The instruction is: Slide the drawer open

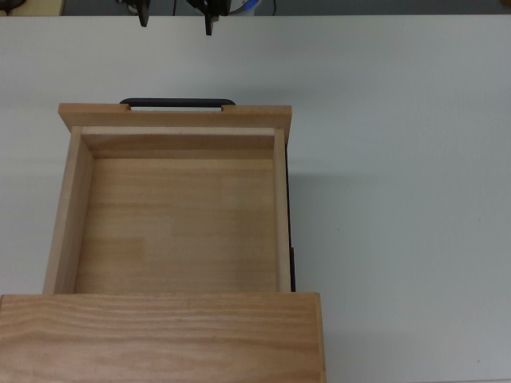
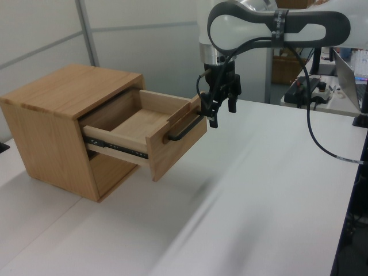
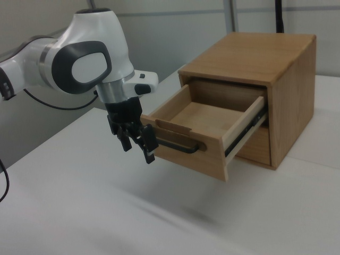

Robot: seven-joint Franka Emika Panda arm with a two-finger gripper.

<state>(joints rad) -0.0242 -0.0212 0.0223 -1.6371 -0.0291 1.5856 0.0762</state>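
The drawer [image 1: 176,231] is a light wooden tray that stands pulled well out of the wooden cabinet [image 1: 160,335]. Its inside is bare. A thin black bar handle [image 1: 177,103] runs across its flat front panel. In the top view my gripper [image 1: 176,24] sits at the upper edge, beyond the handle and apart from it. In the left view the gripper [image 2: 223,115] hangs open just off the drawer's [image 2: 172,138] front corner, holding nothing. The right view shows the gripper [image 3: 139,154] to the left of the handle [image 3: 178,146], clear of the drawer [image 3: 196,119].
The cabinet [image 2: 63,109] stands on a white table [image 2: 259,201]. A black cable [image 2: 313,132] trails from the arm. At the left view's right edge a dark screen [image 2: 359,75] stands beside the table.
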